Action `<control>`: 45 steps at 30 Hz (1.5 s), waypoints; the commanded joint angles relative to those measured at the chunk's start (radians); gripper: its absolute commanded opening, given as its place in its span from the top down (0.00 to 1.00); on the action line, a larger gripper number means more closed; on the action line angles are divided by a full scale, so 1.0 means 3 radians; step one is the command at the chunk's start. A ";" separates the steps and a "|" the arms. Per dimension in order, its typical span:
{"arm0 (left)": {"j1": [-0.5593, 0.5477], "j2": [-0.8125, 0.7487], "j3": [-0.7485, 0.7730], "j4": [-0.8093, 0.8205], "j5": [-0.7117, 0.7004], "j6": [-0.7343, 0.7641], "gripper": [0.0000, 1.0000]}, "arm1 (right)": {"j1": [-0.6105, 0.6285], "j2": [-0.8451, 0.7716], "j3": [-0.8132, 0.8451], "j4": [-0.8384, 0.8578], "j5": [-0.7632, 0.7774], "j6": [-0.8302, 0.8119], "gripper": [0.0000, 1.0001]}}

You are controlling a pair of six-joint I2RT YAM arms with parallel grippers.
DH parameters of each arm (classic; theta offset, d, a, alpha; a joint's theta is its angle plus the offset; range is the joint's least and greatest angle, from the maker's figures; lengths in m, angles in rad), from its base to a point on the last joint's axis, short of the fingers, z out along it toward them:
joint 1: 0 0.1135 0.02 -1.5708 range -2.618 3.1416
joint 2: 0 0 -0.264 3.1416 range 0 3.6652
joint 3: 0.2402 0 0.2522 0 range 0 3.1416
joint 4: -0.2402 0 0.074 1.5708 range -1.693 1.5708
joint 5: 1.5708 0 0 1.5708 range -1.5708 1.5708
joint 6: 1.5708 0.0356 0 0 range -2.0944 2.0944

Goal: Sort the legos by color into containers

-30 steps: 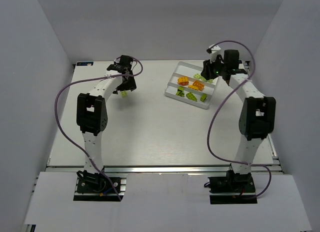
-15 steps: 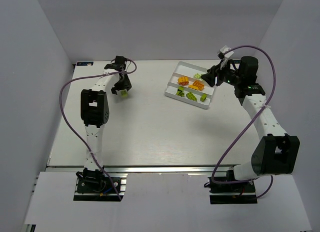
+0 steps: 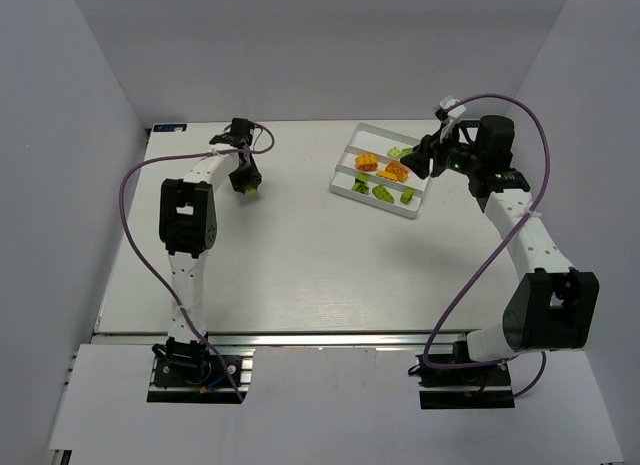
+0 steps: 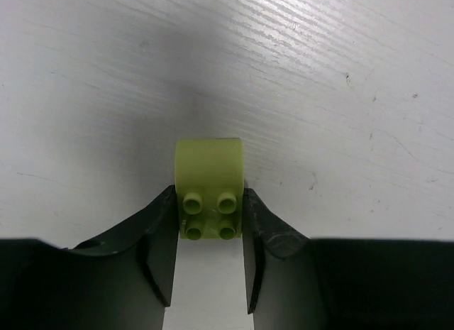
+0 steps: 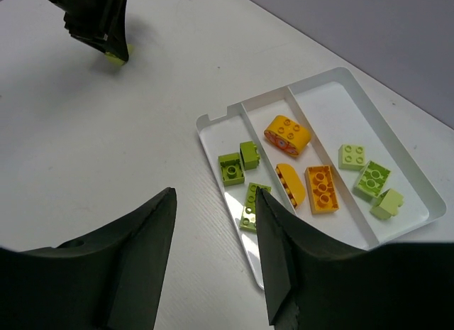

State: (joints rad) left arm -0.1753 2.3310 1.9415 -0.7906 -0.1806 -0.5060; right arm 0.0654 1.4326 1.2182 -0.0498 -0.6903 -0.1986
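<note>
The left end effector [image 4: 210, 227] is clenched on a lime-green brick [image 4: 209, 175], studs toward the wrist camera, low over the far-left part of the bench [image 3: 300, 265]. Whether the brick touches the surface cannot be told. The right end effector [image 5: 213, 238] hangs released and empty near the right end of the white tray [image 5: 323, 103], which lies far right. The tray's near compartment holds three lime-green bricks [image 5: 230, 168], the middle one three orange bricks [image 5: 321, 189], and the far one three paler green bricks [image 5: 352, 157].
</note>
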 commanded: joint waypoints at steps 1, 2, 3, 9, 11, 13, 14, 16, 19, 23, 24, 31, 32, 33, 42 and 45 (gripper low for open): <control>-0.0004 -0.0182 -0.0142 0.0074 0.0172 -0.0047 0.60 | -0.0003 -0.0087 0.0050 -0.0079 -0.0097 -0.0023 0.46; 0.0027 -0.0192 -0.0136 0.0063 0.0208 -0.0047 0.63 | 0.0022 -0.0087 0.0045 -0.0110 -0.0122 -0.0039 0.46; 0.0027 -0.0243 -0.0121 0.0074 0.0234 -0.0057 0.71 | 0.0012 -0.0092 0.0045 -0.0176 -0.0219 -0.0054 0.42; -0.0049 -0.0774 -0.0478 0.0819 0.1944 -0.0382 0.78 | 0.0063 0.0062 0.0188 -0.0912 -0.1778 -0.0610 0.11; -0.0162 -0.0994 -0.0780 0.1308 0.2875 -0.0613 0.79 | 0.0160 -0.0004 -0.0020 -0.0776 -0.1922 -0.0816 0.11; -0.0335 -0.1229 -0.1177 0.1718 0.3320 -0.1109 0.80 | 0.0262 -0.0172 -0.0417 -0.0028 -0.1755 -0.0618 0.11; -0.0392 -0.1331 -0.1326 0.2140 0.3560 -0.1429 0.80 | 0.0288 -0.0209 -0.0531 0.0260 -0.1632 -0.0551 0.11; -0.0484 -0.1536 -0.1744 0.2567 0.3685 -0.1748 0.80 | 0.0380 -0.0255 -0.0680 0.0629 -0.1509 -0.0398 0.11; -0.0612 -0.1864 -0.2094 0.3543 0.3787 -0.2474 0.82 | 0.0487 -0.0199 -0.0701 0.0968 -0.1228 -0.0203 0.11; -0.0755 -0.2017 -0.2457 0.4674 0.3823 -0.3154 0.82 | 0.0579 -0.0184 -0.0732 0.1443 -0.0896 0.0104 0.11; -0.0796 -0.2028 -0.2488 0.4782 0.3829 -0.3307 0.82 | 0.0595 -0.0184 -0.0732 0.1591 -0.0859 0.0120 0.11; -0.0899 -0.1987 -0.2632 0.5452 0.3834 -0.3738 0.81 | 0.0697 -0.0235 -0.0722 0.1874 -0.0690 0.0186 0.11; -0.0929 -0.1977 -0.2632 0.5503 0.3834 -0.3764 0.81 | 0.0702 -0.0240 -0.0717 0.1889 -0.0721 0.0186 0.11; -0.0929 -0.1962 -0.2627 0.5514 0.3834 -0.3774 0.81 | 0.0728 -0.0250 -0.0702 0.1889 -0.0746 0.0186 0.11; -0.0991 -0.1849 -0.2540 0.5698 0.3839 -0.3892 0.81 | 0.0881 -0.0240 -0.0620 0.1874 -0.0864 0.0242 0.11; -0.0991 -0.1844 -0.2580 0.5724 0.3839 -0.3897 0.81 | 0.0932 -0.0240 -0.0569 0.1874 -0.0874 0.0273 0.11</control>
State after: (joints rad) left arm -0.4686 1.7943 1.1549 0.8749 0.9592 -1.6657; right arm 0.3309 1.3865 0.9997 0.4538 -0.9352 -0.1333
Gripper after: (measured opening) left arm 0.464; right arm 0.893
